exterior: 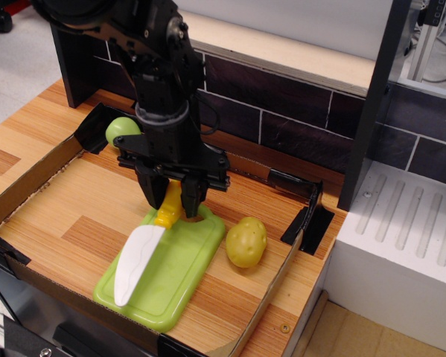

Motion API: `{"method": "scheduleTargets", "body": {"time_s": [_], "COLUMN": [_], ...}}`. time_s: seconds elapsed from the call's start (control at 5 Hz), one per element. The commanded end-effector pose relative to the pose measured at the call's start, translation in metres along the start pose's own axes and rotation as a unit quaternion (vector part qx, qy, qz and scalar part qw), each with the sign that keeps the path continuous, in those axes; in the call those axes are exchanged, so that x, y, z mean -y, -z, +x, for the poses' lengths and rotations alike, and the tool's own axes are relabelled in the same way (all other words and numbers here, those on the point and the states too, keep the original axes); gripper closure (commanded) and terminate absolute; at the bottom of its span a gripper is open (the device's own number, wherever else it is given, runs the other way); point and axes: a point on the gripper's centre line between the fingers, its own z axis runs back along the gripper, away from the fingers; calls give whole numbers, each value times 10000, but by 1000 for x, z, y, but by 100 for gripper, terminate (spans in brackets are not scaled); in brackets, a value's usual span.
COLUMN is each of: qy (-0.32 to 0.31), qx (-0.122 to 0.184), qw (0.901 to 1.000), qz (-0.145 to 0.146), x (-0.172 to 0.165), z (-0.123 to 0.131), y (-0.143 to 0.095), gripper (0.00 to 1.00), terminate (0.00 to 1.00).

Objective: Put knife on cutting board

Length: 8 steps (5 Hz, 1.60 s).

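Far left, a green pear-like toy sits near the back corner of the cardboard tray, well apart from the action and half hidden behind the arm.

Next right: the knife. White blade lies over the left half of the cutting board, tip pointing toward the near-left corner. Long axis runs diagonal, from near-left tip up to the yellow handle at far-right. Blade looks flat on or just above the board; contact is hard to confirm from this angle. Blade edge sits close to the board's left rim and may overhang it slightly.

Gripper stands directly above the handle end, at the board's far edge by the oval handle hole. Fingers are pinching the yellow handle; the handle shows between them. So the knife extends from the gripper toward the near-left, all blade length on that side, nothing on the far side.

Judgement: placing is nearly done. The coming move turns on that diagonal; letting go here should leave the handle over the board's far-left corner and the blade along the left side. Risk: the blade slides off the left rim if the handle tips on release.

Right of the board, a yellow potato toy rests just beside the rim, not on it, clear of the knife.
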Motion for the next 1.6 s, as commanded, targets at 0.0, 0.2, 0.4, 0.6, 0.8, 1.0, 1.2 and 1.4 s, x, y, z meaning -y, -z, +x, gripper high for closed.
{"method": "scheduleTargets", "body": {"time_s": [0.0,0.2,0.4,0.6,0.8,1.0,1.2,1.4], "qy": [178,201,33,142,28,96,96,96], "qx": [10,103,123,244,433,362,362,362], "qw": [9998,9997,9999,9994,9987,9993,9993,9993], "qz": [92,76,-17,-180,-262,56,56,56], "x": [-5,-5,-6,-5,-10,-27,-27,-27], "z": [6,4,7,13,25,39,39,39], "y": [6,0,-12,-36,-60,-66,-66,-66], "gripper": [0,0,0,0,0,0,0,0], "terminate": [0,0,0,0,0,0,0,100]}}
